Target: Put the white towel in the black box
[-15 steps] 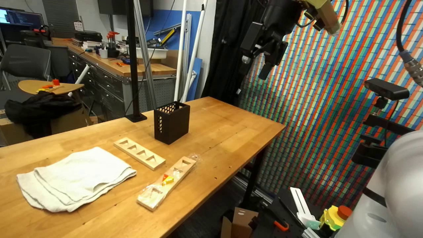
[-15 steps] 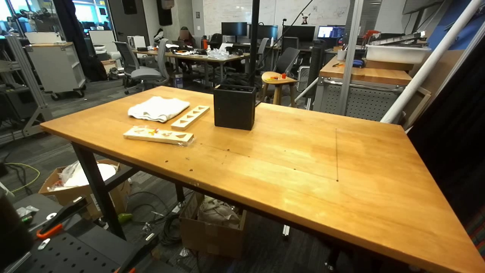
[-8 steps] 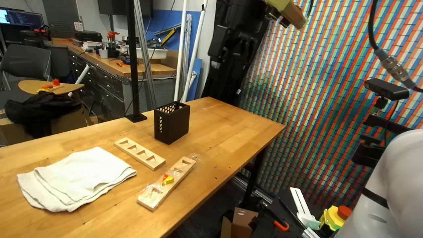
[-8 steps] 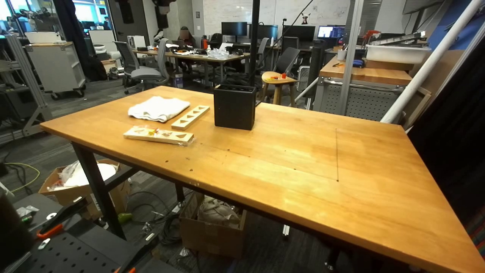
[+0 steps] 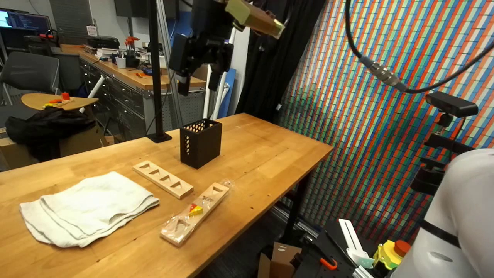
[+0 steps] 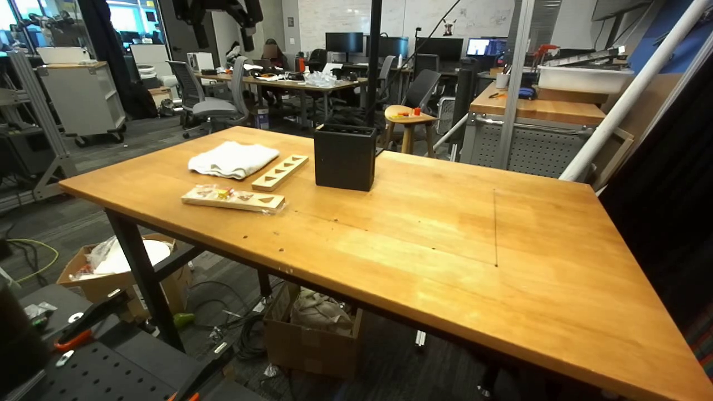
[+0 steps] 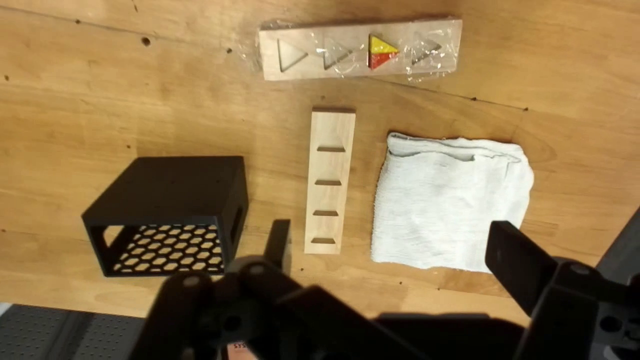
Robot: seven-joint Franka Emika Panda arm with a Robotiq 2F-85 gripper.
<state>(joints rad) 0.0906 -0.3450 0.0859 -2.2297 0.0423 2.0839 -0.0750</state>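
gripper swings further over table, jaws wide, holding nothing; white towel below, toward short edge away from black box.

A whiteboard rises behind monitors — dark floor below.

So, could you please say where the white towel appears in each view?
In an exterior view, the white towel is at lower left.
In an exterior view, the white towel is left of centre, upper half.
In the wrist view, the white towel is right of centre.
Shared landmark: the black box, in all three.
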